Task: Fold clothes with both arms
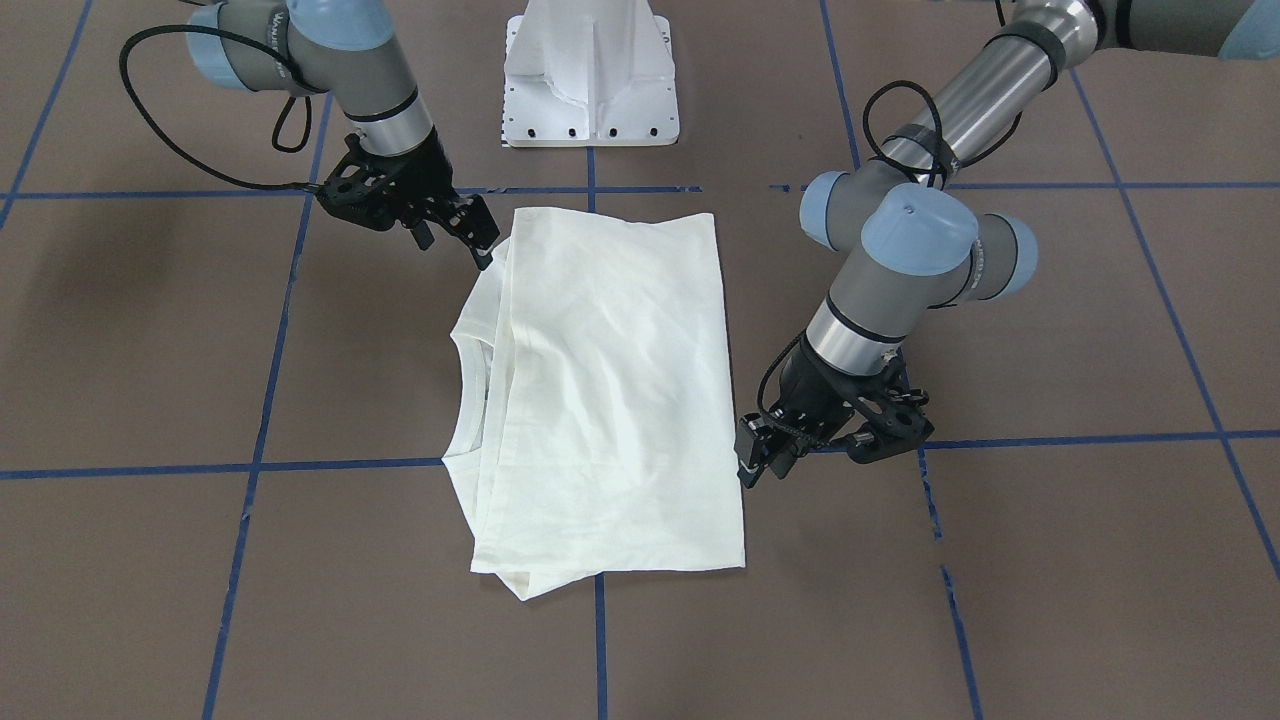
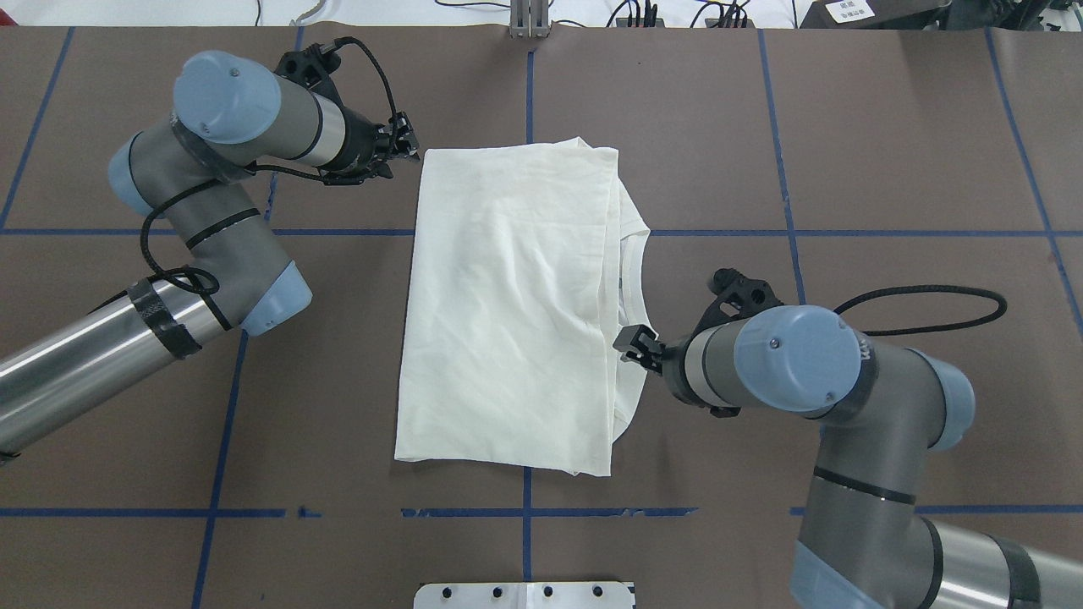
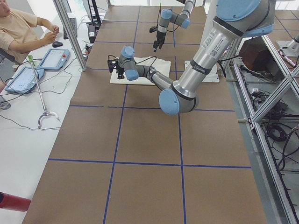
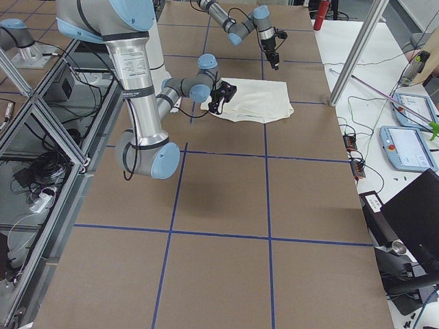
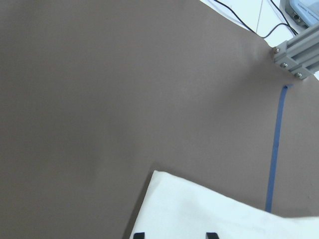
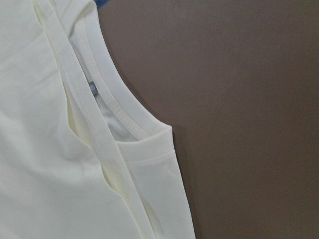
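Risk — fold skewing if I pinch only top layer of T-shirt (image 2: 508, 304); left gripper (image 2: 409, 148) jaws apart, right gripper (image 2: 630, 342) seemingly likewise.

Robotics lab: brown table (image 3: 140, 186) gridded in blue tape (image 3: 112, 162), aluminium framing (image 3: 71, 32), teach pendants (image 3: 53, 59), seated operator (image 3: 18, 30).

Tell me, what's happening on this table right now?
A robot is folding a cream T-shirt. It lies on the brown table folded to a rectangle, plain side up, its ribbed collar peeking out on one side. The left claw hovers open at a far corner; the right claw sits beside the collar edge. Neither visibly grips cloth.
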`<state>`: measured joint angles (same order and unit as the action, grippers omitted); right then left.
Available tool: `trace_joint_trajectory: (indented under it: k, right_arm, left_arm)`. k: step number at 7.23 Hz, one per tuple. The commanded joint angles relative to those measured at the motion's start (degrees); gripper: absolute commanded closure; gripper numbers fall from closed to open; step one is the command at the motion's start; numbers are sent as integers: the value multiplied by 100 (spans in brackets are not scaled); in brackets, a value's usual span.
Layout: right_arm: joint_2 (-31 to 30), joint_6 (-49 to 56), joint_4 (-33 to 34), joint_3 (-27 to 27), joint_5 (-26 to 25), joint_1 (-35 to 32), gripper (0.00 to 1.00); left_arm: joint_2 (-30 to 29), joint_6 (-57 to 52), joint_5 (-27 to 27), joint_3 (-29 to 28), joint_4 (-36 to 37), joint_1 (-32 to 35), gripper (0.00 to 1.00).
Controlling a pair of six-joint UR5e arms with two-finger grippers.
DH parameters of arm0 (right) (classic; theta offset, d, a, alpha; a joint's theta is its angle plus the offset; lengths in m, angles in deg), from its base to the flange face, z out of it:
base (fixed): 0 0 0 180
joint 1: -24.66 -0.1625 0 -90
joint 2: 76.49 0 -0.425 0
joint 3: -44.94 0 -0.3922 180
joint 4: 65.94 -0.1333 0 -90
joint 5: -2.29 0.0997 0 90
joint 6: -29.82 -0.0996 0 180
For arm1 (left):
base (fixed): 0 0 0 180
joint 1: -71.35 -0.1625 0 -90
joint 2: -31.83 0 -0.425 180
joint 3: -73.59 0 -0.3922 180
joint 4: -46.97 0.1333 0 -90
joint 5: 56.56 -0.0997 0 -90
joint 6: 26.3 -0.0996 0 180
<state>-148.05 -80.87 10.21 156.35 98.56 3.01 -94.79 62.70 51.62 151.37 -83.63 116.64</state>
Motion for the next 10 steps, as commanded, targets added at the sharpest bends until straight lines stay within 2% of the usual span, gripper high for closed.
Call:
trace_joint_trajectory:
  k: [1,2,3,5,6,7,8,10]
  right_arm:
    - [308,-734,40,-399,-362,581,1]
    - [318,-770,40,-523,-372,652,2]
    - [388,-1109,40,-568,-503,679,16]
    - [659,-1165,40,-804,-522,679,28]
    - [652,-1174,40,-805,-522,671,45]
    - [608,-1174,40,-753,-522,662,80]
    - [608,-1174,40,-709,-522,662,100]
    - [564,-1165,40,-674,-600,697,100]
  left_arm:
    - [102,11,45,150,35,6,46]
    - [111,12,45,150,35,6,45]
    - [146,12,37,150,35,6,44]
    - [146,12,45,150,35,6,43]
    - [146,12,45,150,35,6,43]
    - [146,12,45,150,35,6,43]
    - [146,12,45,150,35,-2,43]
    - [138,12,45,150,35,-3,43]
